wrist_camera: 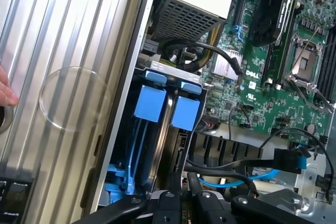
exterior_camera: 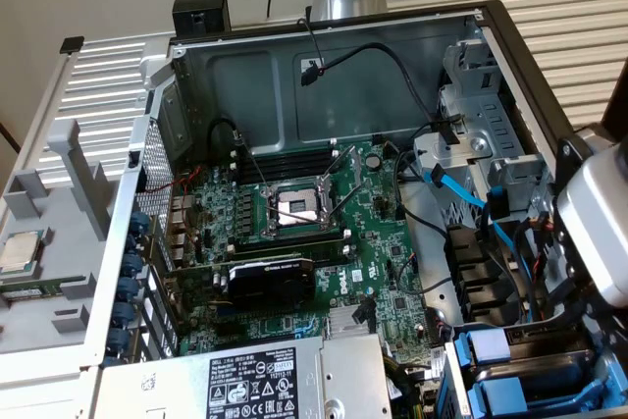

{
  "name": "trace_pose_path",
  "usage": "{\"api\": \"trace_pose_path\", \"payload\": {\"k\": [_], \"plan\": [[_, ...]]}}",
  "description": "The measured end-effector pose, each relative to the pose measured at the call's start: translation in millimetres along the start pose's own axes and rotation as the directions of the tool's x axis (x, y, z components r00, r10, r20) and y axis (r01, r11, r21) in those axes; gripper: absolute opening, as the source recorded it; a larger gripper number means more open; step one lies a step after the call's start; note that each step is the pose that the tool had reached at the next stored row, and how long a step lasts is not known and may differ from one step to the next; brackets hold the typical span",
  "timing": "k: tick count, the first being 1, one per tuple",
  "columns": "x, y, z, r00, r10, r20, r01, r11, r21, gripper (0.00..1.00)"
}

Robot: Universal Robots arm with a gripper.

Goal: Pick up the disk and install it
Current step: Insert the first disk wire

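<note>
**Gripper over drive bay, disk on edge in slot**

Gripper (wrist_camera: 185, 200) nearest the lens, black fingers almost together with a narrow gap. Can't tell if they pinch anything. Just beyond them the disk (wrist_camera: 157, 145) stands on edge in the drive bay (wrist_camera: 173, 69), beside the motherboard (wrist_camera: 273, 66), blue carrier around it. Judged stiff, dense, shock-sensitive, with slick metal faces. Grip the carrier's side rails, not bare metal.

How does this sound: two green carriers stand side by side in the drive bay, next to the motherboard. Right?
Not quite. The carriers are blue, not green, as the wrist view shows. The rest holds: two of them stand side by side in the drive bay, next to the motherboard.
</note>
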State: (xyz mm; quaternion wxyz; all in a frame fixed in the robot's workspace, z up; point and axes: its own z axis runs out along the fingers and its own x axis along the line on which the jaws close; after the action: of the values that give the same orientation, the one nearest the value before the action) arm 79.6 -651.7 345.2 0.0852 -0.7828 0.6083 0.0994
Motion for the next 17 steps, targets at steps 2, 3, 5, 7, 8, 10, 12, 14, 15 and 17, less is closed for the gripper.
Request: {"api": "trace_pose_path", "payload": {"k": [2,3,5,7,8,10,12,14,15,17], "plan": [[-1.9,-0.5,0.4,0.9999,0.001,-0.0121,-0.001,1.0000,-0.0030,0.17],[-1.9,-0.5,0.4,0.9999,0.001,-0.0122,-0.001,1.0000,-0.0030,0.17],[-1.9,-0.5,0.4,0.9999,0.001,-0.0123,-0.001,1.0000,-0.0030,0.17],[-1.9,-0.5,0.5,0.9999,0.001,-0.0122,-0.001,1.0000,-0.0030,0.17],[-1.9,-0.5,0.4,0.9999,0.001,-0.0122,-0.001,1.0000,-0.0029,0.17],[-1.9,-0.5,0.5,0.9999,0.001,-0.0122,-0.001,1.0000,-0.0030,0.17],[-1.9,-0.5,0.5,0.9999,0.001,-0.0122,-0.001,1.0000,-0.0030,0.17],[-1.9,-0.5,0.4,0.9999,0.001,-0.0122,-0.001,1.0000,-0.0030,0.17],[-1.9,-0.5,0.4,0.9999,0.001,-0.0122,-0.001,1.0000,-0.0030,0.17],[-1.9,-0.5,0.4,0.9999,0.001,-0.0122,-0.001,1.0000,-0.0030,0.17]]}}
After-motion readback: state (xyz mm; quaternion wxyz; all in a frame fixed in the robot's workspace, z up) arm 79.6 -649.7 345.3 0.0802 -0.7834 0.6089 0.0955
